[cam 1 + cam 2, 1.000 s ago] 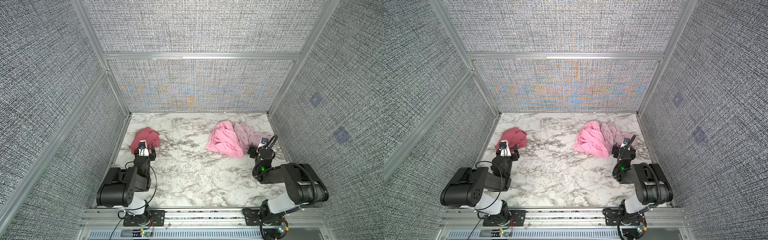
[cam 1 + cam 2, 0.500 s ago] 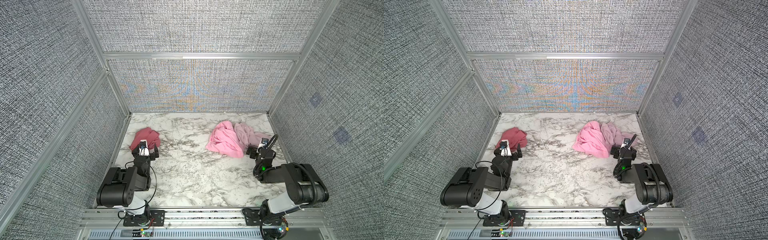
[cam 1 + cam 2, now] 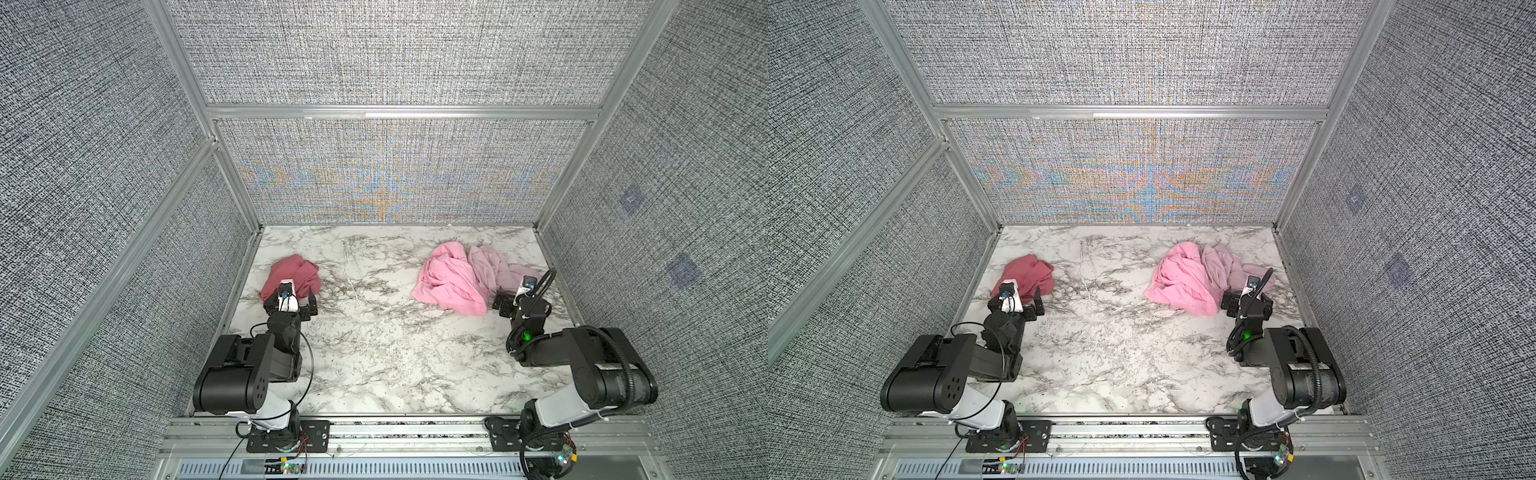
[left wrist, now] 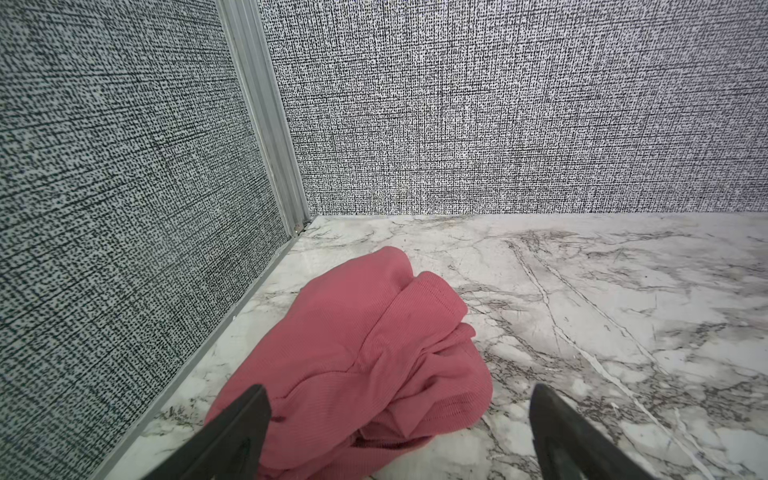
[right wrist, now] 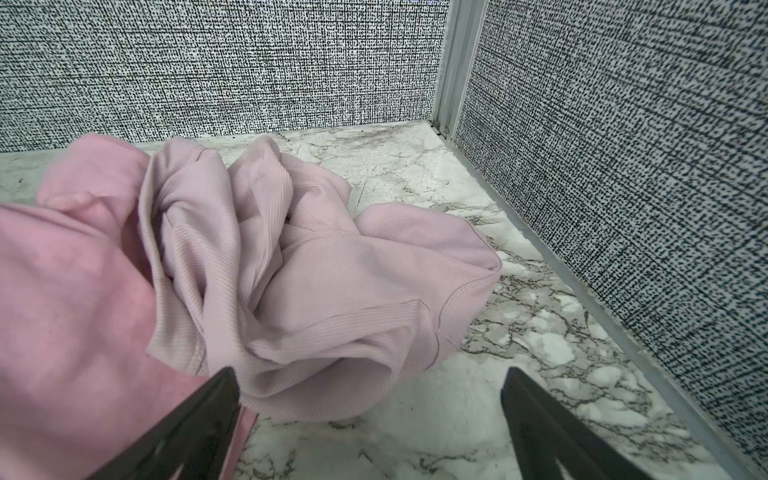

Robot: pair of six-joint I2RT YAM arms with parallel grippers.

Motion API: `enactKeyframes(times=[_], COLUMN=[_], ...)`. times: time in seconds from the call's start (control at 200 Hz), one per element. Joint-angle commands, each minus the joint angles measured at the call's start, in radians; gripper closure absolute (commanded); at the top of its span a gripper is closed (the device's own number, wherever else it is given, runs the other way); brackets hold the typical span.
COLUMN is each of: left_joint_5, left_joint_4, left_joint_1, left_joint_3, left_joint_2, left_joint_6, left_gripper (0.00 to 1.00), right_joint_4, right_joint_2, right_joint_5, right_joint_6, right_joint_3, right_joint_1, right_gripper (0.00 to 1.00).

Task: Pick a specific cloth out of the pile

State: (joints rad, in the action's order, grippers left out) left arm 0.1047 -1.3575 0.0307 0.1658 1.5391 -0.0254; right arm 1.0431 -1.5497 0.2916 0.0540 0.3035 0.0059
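Note:
The cloth point(image 3: 293, 272) point(image 3: 1030, 272) point(image 4: 361, 345), dark rose-red and crumpled, lies on the marble table near the left wall, well apart from the pile. My left gripper point(image 3: 290, 302) point(image 3: 1016, 301) point(image 4: 397, 388) is open just in front of it, and the cloth's near edge reaches in between the fingers. The pile point(image 3: 446, 282) point(image 3: 1187, 278) lies at the back right, a bright pink cloth point(image 5: 62, 311) beside a pale mauve one point(image 5: 311, 270). My right gripper point(image 3: 517, 301) point(image 3: 1244, 301) point(image 5: 370, 372) is open at the mauve cloth's near fold, holding nothing.
Grey fabric walls with aluminium posts point(image 4: 266, 112) point(image 5: 457, 62) close in the table point(image 3: 382, 340) on three sides. The rose-red cloth lies close to the left wall and the pile close to the right wall. Bare marble lies between them.
Both grippers' jaws have spread a little wider. The arms and the cloths have stayed where they were.

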Motion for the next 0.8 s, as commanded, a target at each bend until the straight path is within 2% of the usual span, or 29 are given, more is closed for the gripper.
enactKeyframes(times=[0.0, 0.79], left_joint_5=[-0.002, -0.002], left_joint_4=[-0.011, -0.007], left_joint_1=[-0.001, 0.0], left_joint_3=[0.0, 0.001], left_joint_2=[0.0, 0.0], left_joint_6=[-0.001, -0.003], left_gripper=[0.01, 0.01], right_joint_4=[0.017, 0.017], right_joint_2=[0.002, 0.002], right_joint_5=[0.0, 0.0], right_joint_6=[0.005, 0.004], right_joint_3=[0.002, 0.002], right_joint_1=[0.0, 0.0], right_gripper=[0.01, 0.01])
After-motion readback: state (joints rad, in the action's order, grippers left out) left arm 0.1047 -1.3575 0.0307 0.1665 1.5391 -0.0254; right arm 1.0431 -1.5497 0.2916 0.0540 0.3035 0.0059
